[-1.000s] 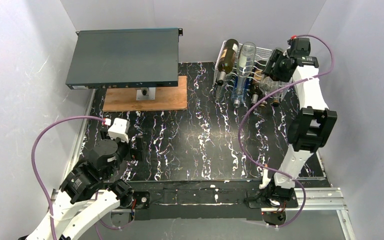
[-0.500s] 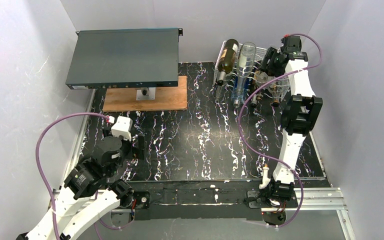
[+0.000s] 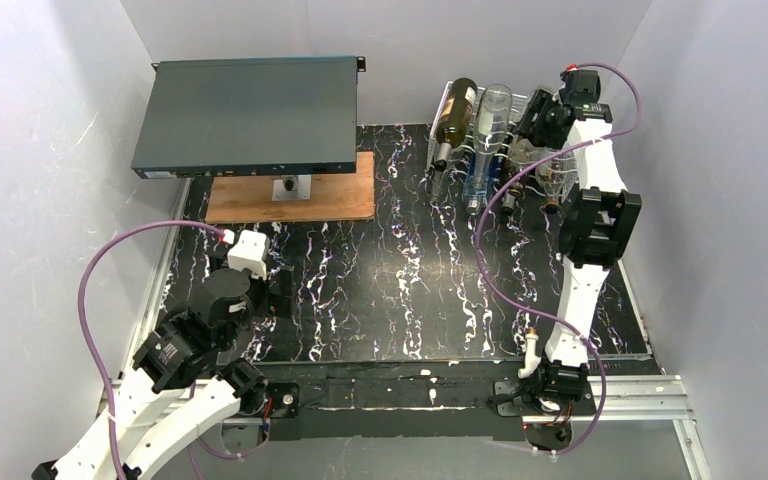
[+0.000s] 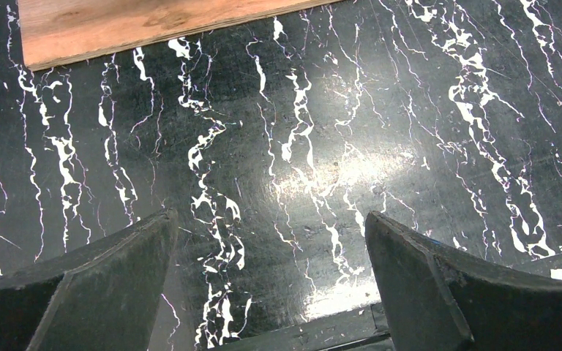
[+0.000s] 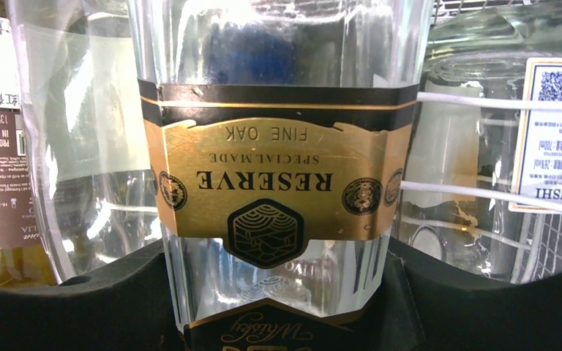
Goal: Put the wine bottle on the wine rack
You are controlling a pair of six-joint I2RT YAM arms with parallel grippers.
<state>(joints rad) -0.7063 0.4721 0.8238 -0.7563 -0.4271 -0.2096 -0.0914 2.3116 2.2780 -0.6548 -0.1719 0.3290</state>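
Right gripper (image 5: 274, 296) pushes deeper into wine rack (image 3: 522, 103), clamped on whisky bottle (image 5: 274, 168); left gripper (image 4: 269, 223) gapes idle. Seat fully in cradle before release.

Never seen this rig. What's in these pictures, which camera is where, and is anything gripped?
Two robot arms are bolted at the near edge of a black table. The top view looks down from above and behind them; the other two come from cameras on each wrist. On the table: a white wire rack holding bottles, and a dark flat box on a stand over a wooden board. The left gripper is open over bare table, holding nothing. The right gripper, at the rack, is closed on a clear bottle with a gold label.
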